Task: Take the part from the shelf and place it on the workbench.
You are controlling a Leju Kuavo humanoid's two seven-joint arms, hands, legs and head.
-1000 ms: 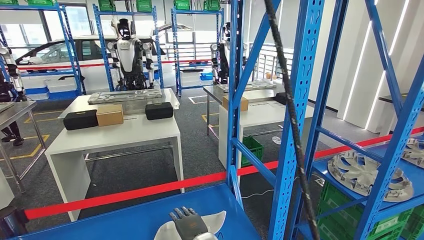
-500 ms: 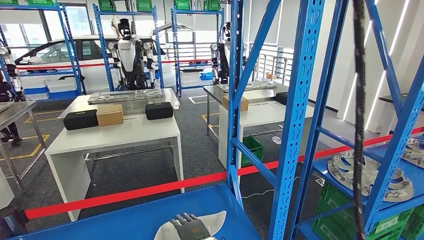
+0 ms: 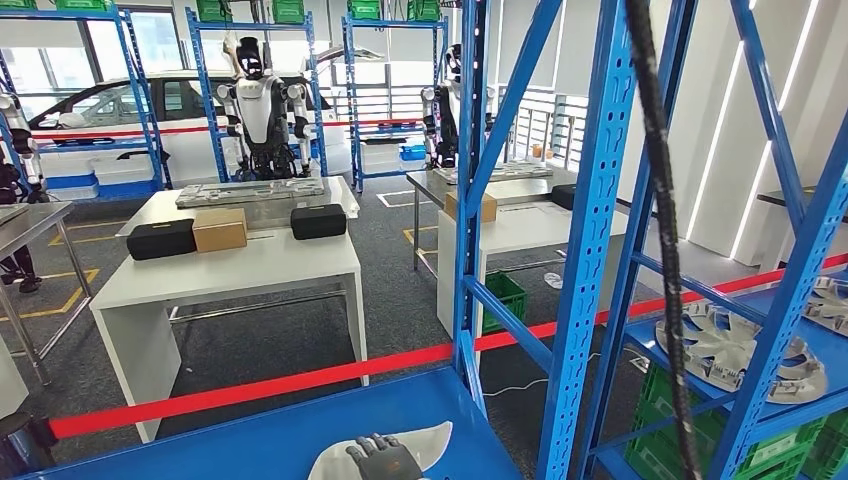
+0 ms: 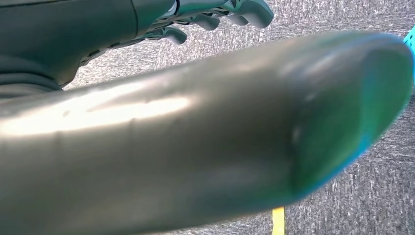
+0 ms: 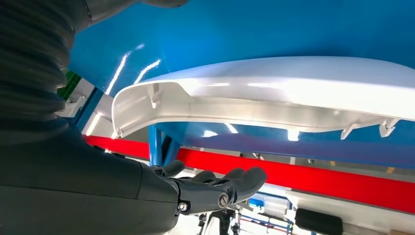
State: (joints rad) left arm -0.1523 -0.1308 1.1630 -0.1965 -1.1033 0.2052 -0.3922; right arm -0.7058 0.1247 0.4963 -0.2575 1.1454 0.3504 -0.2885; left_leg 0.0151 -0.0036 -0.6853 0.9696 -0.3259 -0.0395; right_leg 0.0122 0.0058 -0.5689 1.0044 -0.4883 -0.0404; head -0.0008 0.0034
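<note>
A white curved plastic part lies on the blue shelf board at the bottom of the head view. My right hand is over its near side, back of the hand up. In the right wrist view the part shows its ribbed inner side against the blue shelf, and my right hand has its fingers stretched out with a gap between them and the part. My left hand hangs over grey floor with nothing in it. The white workbench stands beyond the red tape.
Blue shelf posts rise right of the part, and a black cable dangles in front of them. Red tape runs between shelf and workbench. Boxes sit on the workbench. Grey wheel covers lie on the right-hand shelf.
My right hand has drawn back toward the bottom edge of the picture, over the white part. The black cable has swung sideways. The part has not moved.
</note>
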